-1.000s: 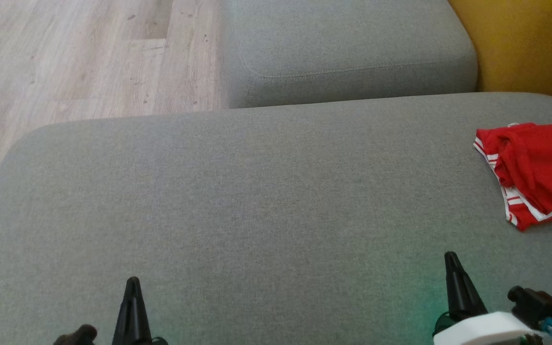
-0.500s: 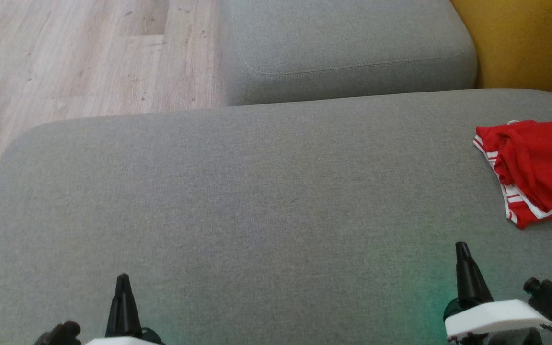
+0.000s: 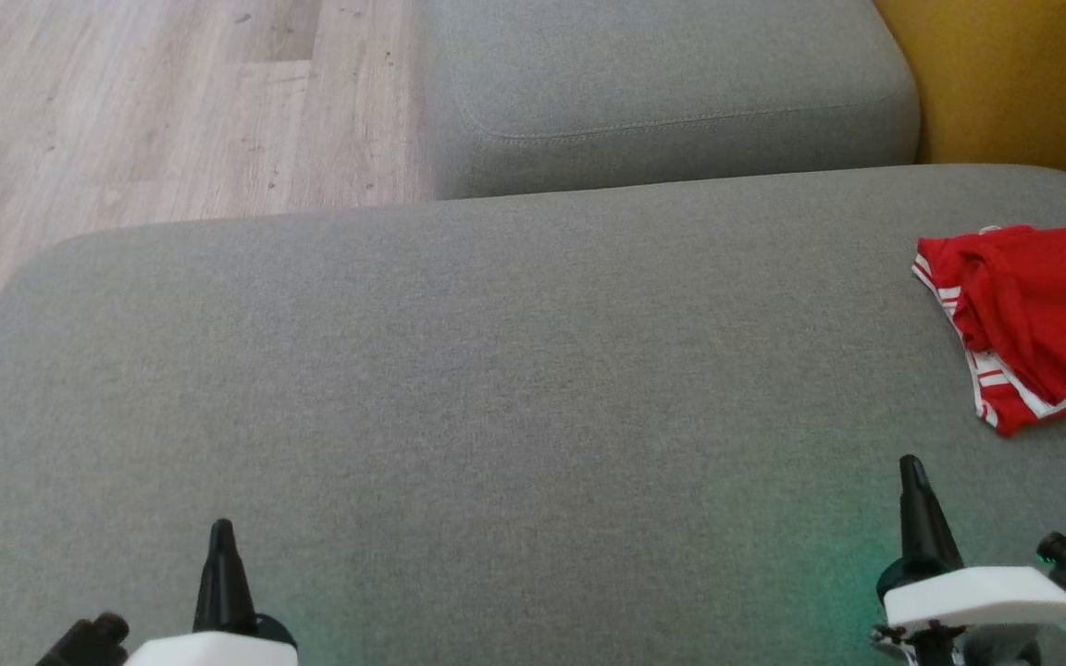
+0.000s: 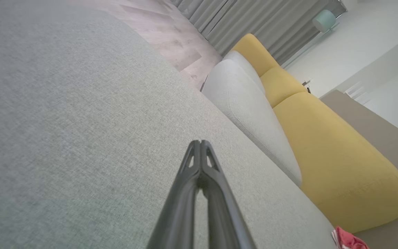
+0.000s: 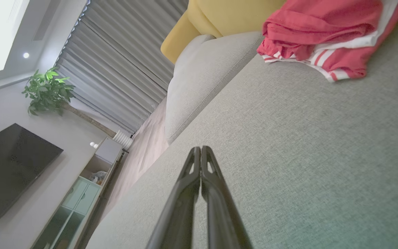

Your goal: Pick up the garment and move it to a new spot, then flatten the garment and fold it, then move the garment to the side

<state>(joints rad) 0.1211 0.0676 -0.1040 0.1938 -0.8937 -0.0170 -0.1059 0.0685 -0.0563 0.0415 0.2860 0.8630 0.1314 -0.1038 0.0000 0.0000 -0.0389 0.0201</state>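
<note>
Garment (image 3: 1042, 314): red with white stripes and trim, bunched up, lying at the far right of the big grey seat cushion (image 3: 496, 370); the head view's right edge cuts it off.
Right end effector (image 3: 910, 462): fingers pressed together, holding nothing, over the near right part of the cushion; the garment lies ahead and to its right, apart from it.
Left end effector (image 3: 221, 529): fingers pressed together, empty, over the near left part of the cushion, well apart from the garment.
Second grey cushion (image 3: 663, 83): against the seat cushion's far edge.
Yellow cushion (image 3: 1014, 83): beside the second grey cushion, beyond the garment.
Floor (image 3: 126, 111): pale wood planks, far left.
Room, right wrist view: grey curtains (image 5: 116, 69), green plant (image 5: 48, 91), dark television (image 5: 9, 169), low cabinet (image 5: 81, 193).
</note>
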